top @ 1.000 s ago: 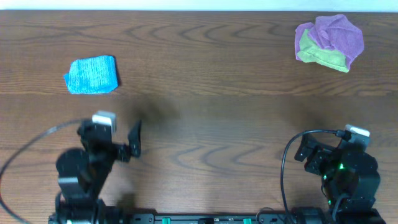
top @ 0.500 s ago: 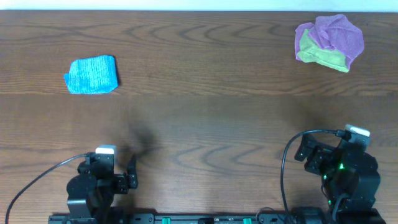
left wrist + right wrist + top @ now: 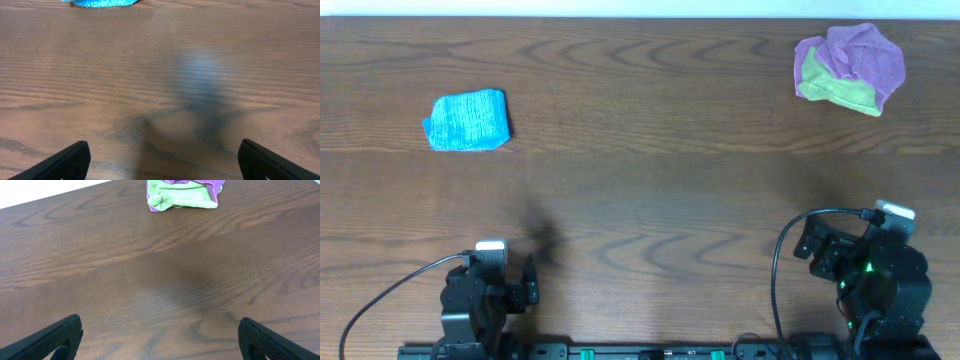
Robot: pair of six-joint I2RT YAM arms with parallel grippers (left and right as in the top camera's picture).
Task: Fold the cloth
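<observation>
Cloth: the blue cloth (image 3: 467, 120) lies at the far left of the worktop (image 3: 650, 200). It is a compact, roughly rectangular pad with fairly square edges (it reads as already folded, but that is my judgement only). The surface looks ribbed or terry-like.

Second item: the purple-and-green heap (image 3: 850, 68) sits at the far right corner. It is crumpled, with purple bunched over a green lower edge. I cannot tell how many pieces it holds. If any folding is left, it is probably here.

Handling estimate:
- Both are light, limp and not fragile.
- Neither has stiffness to hold a shape, so a lifted edge will sag and the rest will drag behind.
- The fabric should bunch against the wood rather than slide cleanly.

Where to grasp:
- Pinch a corner or free hem, low against the worktop. Avoid the middle, which would only gather a wad.
- For a clean fold, take the two corners of one edge, one per arm.
- On the heap, the exposed green edge facing the robot looks like the most reachable free border. Corners are hidden in the folds.

Left end effector (image 3: 165, 162): fingers spread wide with nothing between them. It is low at the near edge, well apart from the blue cloth.

Right end effector (image 3: 160, 342): likewise spread and empty, with the heap well ahead of it.
</observation>
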